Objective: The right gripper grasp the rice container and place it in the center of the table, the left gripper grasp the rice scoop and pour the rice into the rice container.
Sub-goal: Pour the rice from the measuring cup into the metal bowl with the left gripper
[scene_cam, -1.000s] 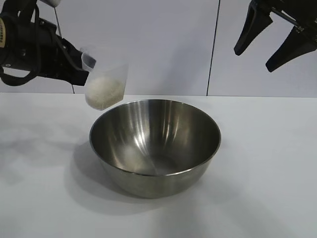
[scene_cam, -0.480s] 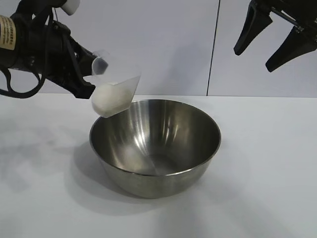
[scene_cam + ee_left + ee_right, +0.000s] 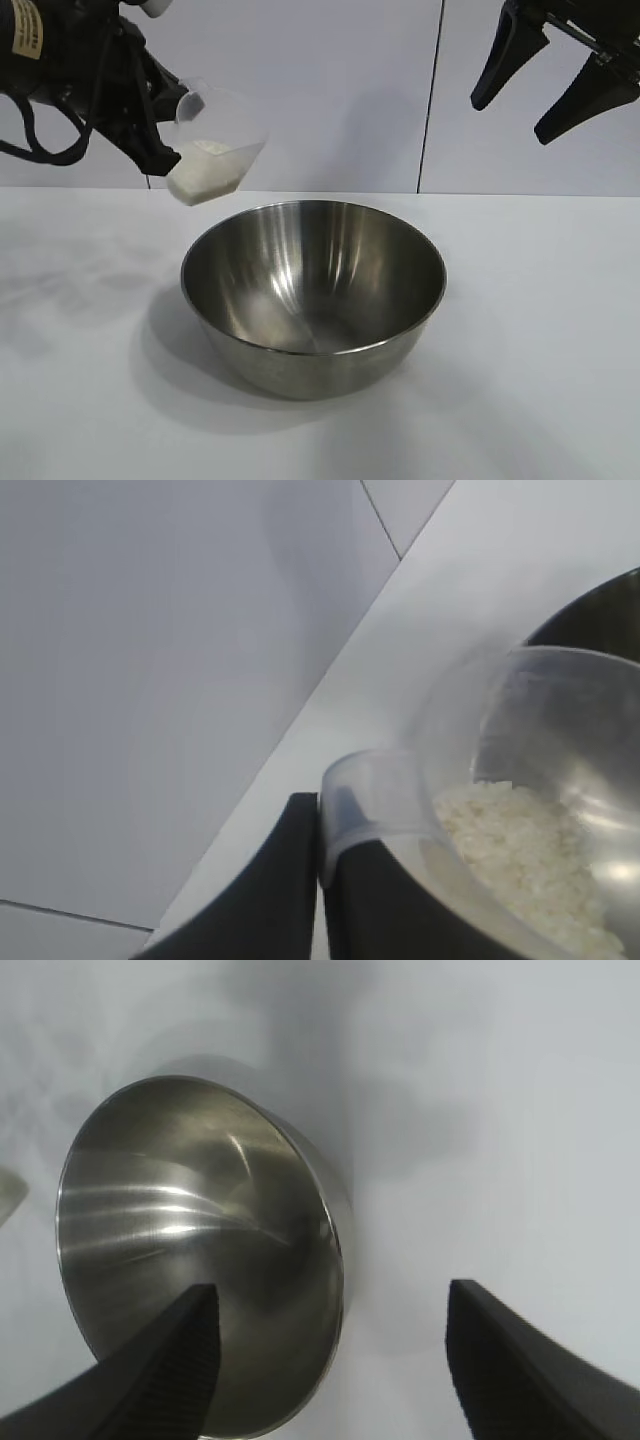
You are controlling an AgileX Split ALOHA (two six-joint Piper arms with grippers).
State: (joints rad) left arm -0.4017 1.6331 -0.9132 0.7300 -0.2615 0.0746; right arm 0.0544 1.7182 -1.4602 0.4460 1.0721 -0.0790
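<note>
The rice container [image 3: 313, 295], a wide steel bowl, stands in the middle of the white table [image 3: 540, 400]; I see no rice inside it. My left gripper [image 3: 168, 130] is shut on the handle of the rice scoop [image 3: 218, 140] and holds it tilted above the bowl's far left rim. The rice [image 3: 203, 177] lies heaped in the scoop's low side. In the left wrist view the gripper [image 3: 322, 830] clamps the scoop [image 3: 375, 790], whose rice [image 3: 525, 855] is near the bowl [image 3: 605, 605]. My right gripper [image 3: 555, 85] hangs open and empty, high at the right; it [image 3: 330, 1305] looks down on the bowl [image 3: 180, 1220].
A white wall with a dark vertical seam [image 3: 431, 100] stands behind the table. Bare tabletop lies on both sides of the bowl and in front of it.
My left gripper first carried the scoop toward the bowl's rim, then lifted it up and back to the left while tilting it more. The rice stayed in the scoop. The right arm has not moved.
</note>
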